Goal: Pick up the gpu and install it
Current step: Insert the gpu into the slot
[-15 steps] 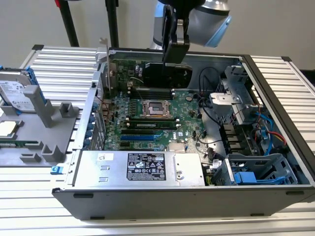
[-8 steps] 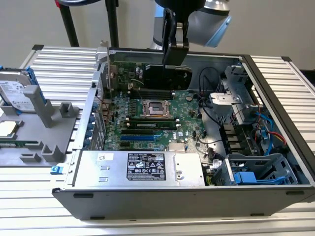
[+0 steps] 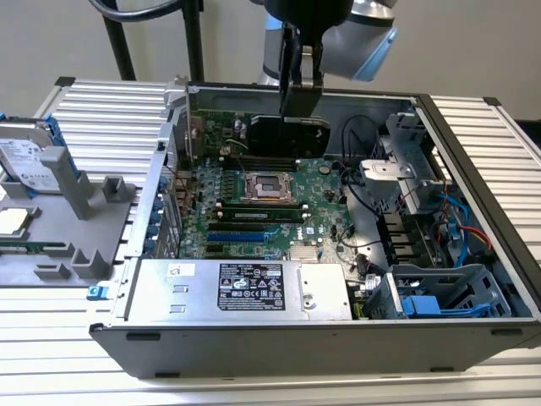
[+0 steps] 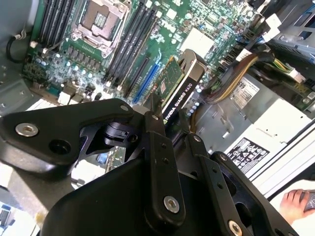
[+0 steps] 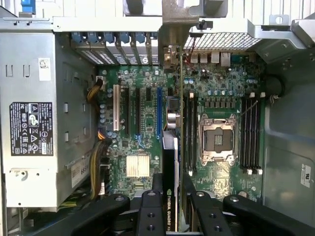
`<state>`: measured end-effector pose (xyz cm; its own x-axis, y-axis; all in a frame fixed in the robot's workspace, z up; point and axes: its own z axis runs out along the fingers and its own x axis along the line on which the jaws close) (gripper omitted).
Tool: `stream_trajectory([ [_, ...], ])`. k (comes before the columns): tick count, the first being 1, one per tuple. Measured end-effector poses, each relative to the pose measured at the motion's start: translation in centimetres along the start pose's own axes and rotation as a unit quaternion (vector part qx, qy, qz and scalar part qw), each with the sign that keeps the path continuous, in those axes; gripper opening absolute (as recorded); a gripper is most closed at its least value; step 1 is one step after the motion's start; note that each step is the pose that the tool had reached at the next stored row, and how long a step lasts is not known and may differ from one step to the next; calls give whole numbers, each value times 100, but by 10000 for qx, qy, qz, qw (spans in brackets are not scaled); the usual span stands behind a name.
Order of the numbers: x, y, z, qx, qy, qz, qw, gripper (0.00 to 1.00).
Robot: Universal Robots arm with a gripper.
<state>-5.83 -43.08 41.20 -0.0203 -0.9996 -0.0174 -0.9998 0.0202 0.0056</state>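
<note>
Aloft, gpu [image 4: 178,94] in jaws, motherboard [image 5: 147,78] below

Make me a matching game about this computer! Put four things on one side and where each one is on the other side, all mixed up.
Things:
1. gpu
2. motherboard
3. power supply box
4. hard drive

Places:
A. outside the case, at the exterior view's left
B. lying flat on the case floor
C. gripped in the claw, above the board
D. inside the case, along its near wall in the exterior view

Right pairs: 1-C, 2-B, 3-D, 4-A.
</note>
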Motion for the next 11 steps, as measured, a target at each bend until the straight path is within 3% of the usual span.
stream_trajectory([
  [11,-7,7,76,54,3,42,10000,0],
])
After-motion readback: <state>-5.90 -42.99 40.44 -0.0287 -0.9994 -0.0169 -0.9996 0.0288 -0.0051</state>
